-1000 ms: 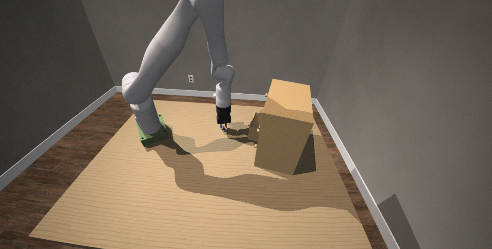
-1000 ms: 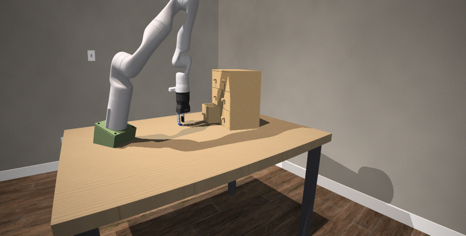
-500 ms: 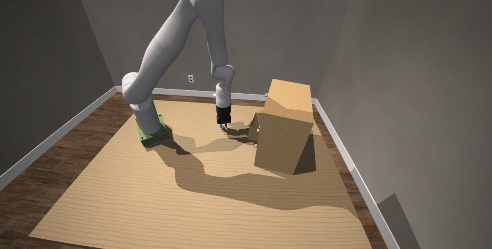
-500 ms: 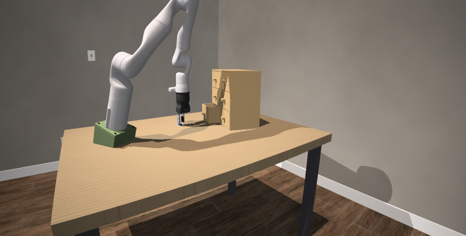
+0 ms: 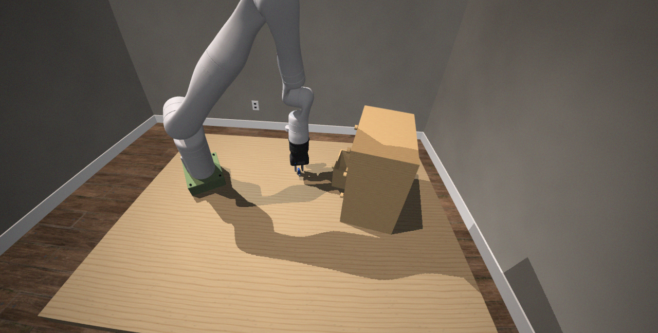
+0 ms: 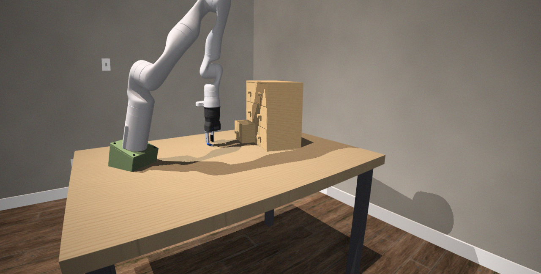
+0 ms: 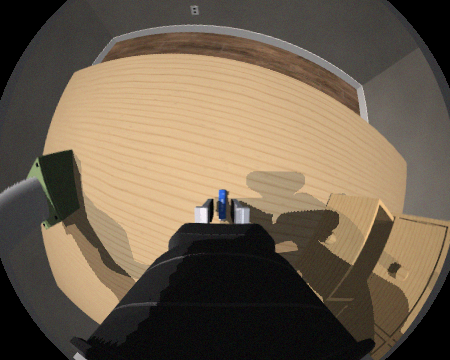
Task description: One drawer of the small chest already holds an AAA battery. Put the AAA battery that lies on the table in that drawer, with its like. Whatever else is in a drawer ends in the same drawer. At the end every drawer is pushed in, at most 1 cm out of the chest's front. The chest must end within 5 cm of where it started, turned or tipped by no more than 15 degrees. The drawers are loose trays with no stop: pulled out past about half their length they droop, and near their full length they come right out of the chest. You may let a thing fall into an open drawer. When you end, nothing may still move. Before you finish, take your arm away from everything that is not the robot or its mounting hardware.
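The blue AAA battery lies on the table between the fingers of my gripper. The gripper points down and is partly open, with a narrow gap on each side of the battery in the wrist view. The small wooden chest stands upright to the right. Its bottom drawer in the far column is pulled out. The other drawers look pushed in. The drawer's contents cannot be made out, and no second battery shows.
The arm's green base is at the left on the wooden table. Small knobs stick out of the chest's front. The open drawer juts out toward the gripper, with table between them.
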